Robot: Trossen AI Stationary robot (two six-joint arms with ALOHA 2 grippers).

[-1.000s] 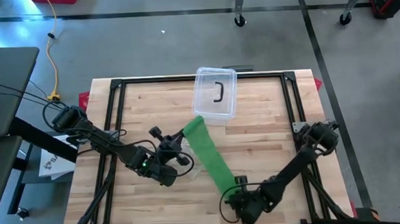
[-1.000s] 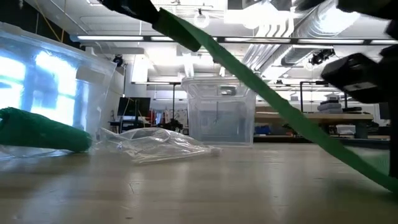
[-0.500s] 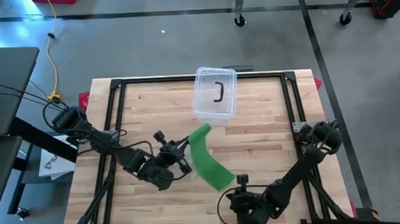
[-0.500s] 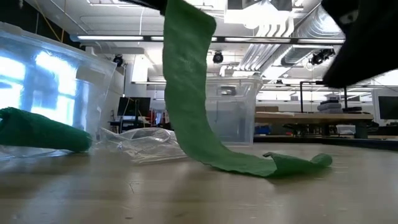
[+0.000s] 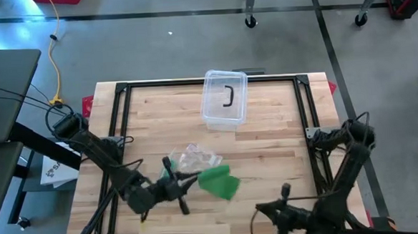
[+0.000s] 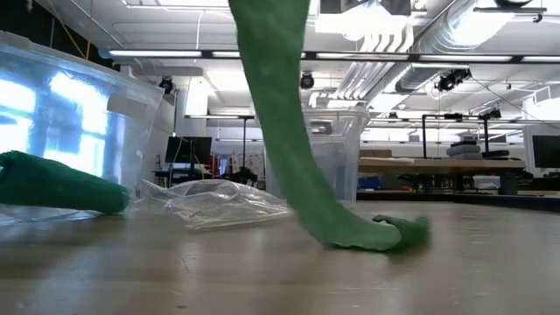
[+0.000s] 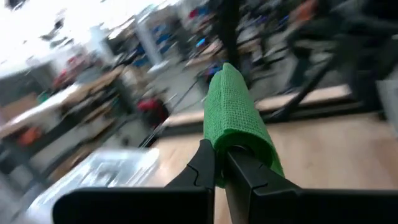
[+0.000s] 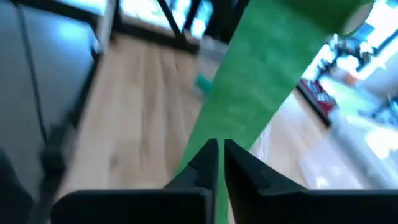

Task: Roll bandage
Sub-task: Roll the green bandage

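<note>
A long green bandage (image 5: pixel 216 181) hangs from my left gripper (image 5: pixel 191 179), which is shut on its upper end above the table's near middle. The strip (image 6: pixel 280 105) drops slack, and its lower end (image 6: pixel 394 234) lies bunched on the wood. My right gripper (image 5: pixel 260 209) is raised near the table's near right, a short way from the bandage and touching nothing. Its fingers (image 8: pixel 219 149) stand together, and the green strip (image 8: pixel 261 74) shows beyond them. My left gripper pinches the bandage's upper end (image 7: pixel 222 148) between its two fingers. The fingers lie level and come from the table's left. The cloth humps up in a fold (image 7: pixel 233 106) just past the fingertips, then hangs down slack to the table.
A crinkled clear wrapper (image 5: pixel 195 159) lies just beyond the bandage. A clear plastic box (image 5: pixel 224 98) with a black piece inside stands at the far middle. In the low view a green bundle (image 6: pixel 52 184) sits by a clear plastic wall at the left. Bare wood lies to the right.
The bandage was stretched taut between both grippers. Its lower end has come out of my right gripper and dropped onto the table. My right gripper has risen almost straight up. My left gripper has carried the upper end toward the near edge, and the strip hangs slack.
</note>
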